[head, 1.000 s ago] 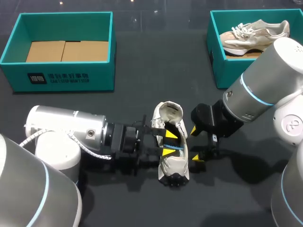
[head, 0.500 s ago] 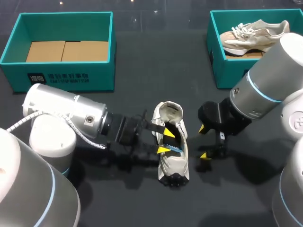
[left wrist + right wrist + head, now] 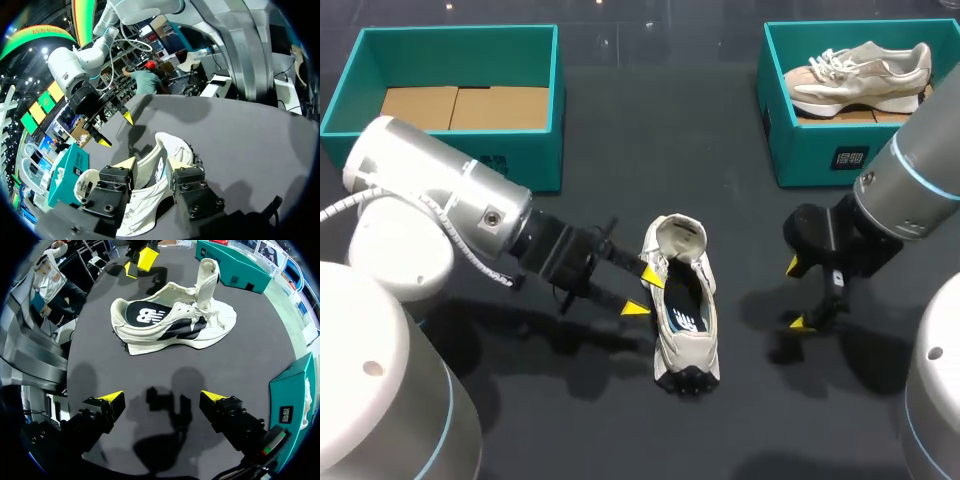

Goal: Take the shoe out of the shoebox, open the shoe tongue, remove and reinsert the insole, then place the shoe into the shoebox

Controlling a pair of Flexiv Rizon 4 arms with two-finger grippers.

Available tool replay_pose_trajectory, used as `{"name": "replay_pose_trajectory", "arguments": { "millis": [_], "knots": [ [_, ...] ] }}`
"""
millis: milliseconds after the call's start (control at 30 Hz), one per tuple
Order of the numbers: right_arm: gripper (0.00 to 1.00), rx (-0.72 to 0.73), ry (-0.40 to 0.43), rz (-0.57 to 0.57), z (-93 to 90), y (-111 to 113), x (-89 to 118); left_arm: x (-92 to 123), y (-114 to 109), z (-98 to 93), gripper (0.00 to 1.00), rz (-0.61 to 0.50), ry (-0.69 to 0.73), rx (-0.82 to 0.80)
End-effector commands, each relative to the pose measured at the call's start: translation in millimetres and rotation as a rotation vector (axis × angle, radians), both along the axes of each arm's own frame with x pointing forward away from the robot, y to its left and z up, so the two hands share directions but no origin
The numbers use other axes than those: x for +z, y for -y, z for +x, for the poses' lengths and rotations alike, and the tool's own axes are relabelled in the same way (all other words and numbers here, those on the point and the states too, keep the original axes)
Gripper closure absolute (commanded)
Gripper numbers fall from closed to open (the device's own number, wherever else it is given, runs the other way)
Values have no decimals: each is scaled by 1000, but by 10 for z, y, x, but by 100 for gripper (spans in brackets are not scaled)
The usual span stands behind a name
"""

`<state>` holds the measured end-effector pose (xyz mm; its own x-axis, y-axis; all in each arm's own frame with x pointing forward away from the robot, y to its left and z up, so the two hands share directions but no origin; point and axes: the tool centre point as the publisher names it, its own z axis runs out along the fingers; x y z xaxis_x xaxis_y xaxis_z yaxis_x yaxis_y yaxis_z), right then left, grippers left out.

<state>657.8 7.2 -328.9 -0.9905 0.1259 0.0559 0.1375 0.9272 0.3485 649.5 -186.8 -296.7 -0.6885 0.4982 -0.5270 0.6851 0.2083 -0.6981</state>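
Note:
A white sneaker lies on the dark table with its tongue pulled up and a dark insole with a white logo inside. My left gripper is open at the shoe's left side; both yellow tips are clear of the shoe and nothing is held. In the left wrist view the shoe lies just ahead of that gripper. My right gripper stands open to the right of the shoe, apart from it. The right wrist view shows the shoe well ahead of its gripper.
A teal shoebox with cardboard inside stands at the back left. A second teal shoebox at the back right holds another beige sneaker. My other arm's gripper shows in each wrist view: right gripper, left gripper.
My left gripper has drawn back leftward out of the shoe's opening, leaving the insole in the shoe. My right gripper has moved right, away from the shoe.

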Motion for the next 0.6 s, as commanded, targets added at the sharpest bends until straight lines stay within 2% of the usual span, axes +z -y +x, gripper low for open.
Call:
{"name": "replay_pose_trajectory", "arguments": {
  "millis": [33,367,400,433,567,600],
  "knots": [
    [0,-16,-4,16,-78,128,131,180,-196,53,64,92,-8,-84],
    [0,-16,-4,16,-78,128,131,388,-513,273,67,251,23,-276],
    [0,-16,-4,16,-78,128,131,407,-537,292,86,273,30,-298],
    [0,-16,-4,16,-78,128,131,422,-561,312,100,302,44,-322],
    [0,-16,-4,16,-78,128,131,468,-677,409,100,468,127,-450],
    [0,-16,-4,16,-78,128,131,468,-677,409,100,468,127,-450]
  ]
}}
